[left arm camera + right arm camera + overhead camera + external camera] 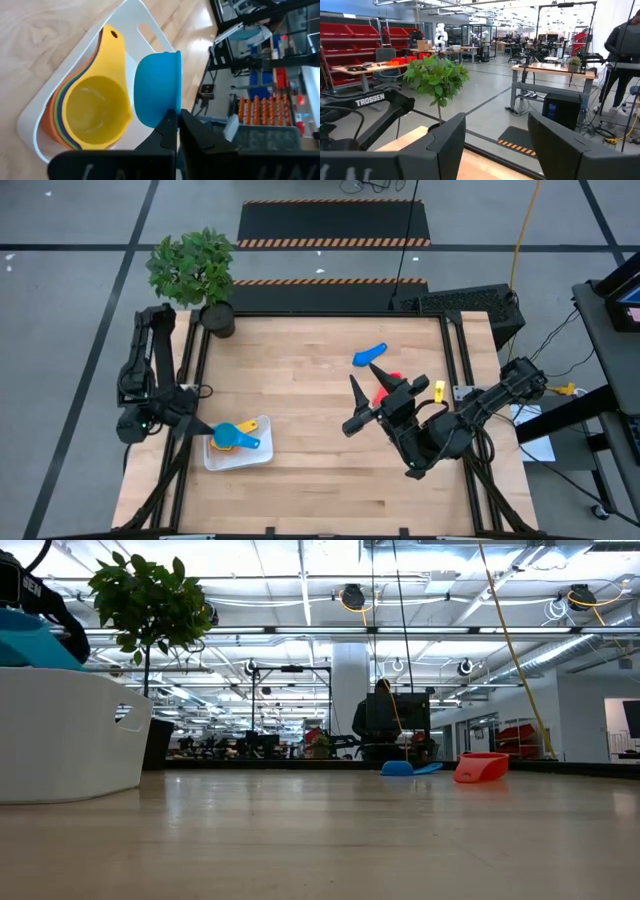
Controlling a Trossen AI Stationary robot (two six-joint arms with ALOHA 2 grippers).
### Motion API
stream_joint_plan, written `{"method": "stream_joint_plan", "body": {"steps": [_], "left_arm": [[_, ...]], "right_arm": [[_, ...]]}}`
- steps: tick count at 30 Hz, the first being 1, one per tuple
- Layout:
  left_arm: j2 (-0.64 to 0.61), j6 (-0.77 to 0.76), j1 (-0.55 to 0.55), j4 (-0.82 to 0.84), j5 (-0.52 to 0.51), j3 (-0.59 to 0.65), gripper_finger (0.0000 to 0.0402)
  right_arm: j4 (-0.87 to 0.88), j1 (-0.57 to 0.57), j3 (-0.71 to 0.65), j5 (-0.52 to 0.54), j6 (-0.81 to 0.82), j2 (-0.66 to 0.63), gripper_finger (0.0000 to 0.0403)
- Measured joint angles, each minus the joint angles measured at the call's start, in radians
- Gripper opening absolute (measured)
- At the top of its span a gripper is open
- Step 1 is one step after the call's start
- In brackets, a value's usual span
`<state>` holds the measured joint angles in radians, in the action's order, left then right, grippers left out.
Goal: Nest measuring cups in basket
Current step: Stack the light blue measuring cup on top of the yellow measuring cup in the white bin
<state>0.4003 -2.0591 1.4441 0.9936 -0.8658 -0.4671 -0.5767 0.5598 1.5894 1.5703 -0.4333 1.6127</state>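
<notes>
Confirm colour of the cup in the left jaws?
Light blue cup, clearest in the left wrist view.

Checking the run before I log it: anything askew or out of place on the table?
Nothing damaged or spilled. A dark blue cup and a red cup lie loose outside the basket. The left gripper holds a light blue cup on edge above the nested stack.

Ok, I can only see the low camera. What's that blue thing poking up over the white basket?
Observer: A light blue cup, pinched at its edge by the shut left gripper, over the basket.
Operator: Is anything inside the basket?
Observer: Yes, a nested stack with a yellow cup on top.
Operator: And the other arm?
Observer: The right gripper is open and empty, high above the table.
</notes>
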Motion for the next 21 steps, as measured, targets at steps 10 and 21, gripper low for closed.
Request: {"method": "stream_joint_plan", "body": {"steps": [10,21], "left_arm": [[0.145,-0.110,0.000,0.009,-0.021,0.000,0.0003],[0.298,-0.151,-0.026,-0.010,0.011,0.000,0.0003]], "right_arm": [[-0.024,0.000,0.000,0.000,-0.031,0.000,0.0208],[-0.021,0.000,0.000,0.000,-0.032,0.000,0.0208]]}}
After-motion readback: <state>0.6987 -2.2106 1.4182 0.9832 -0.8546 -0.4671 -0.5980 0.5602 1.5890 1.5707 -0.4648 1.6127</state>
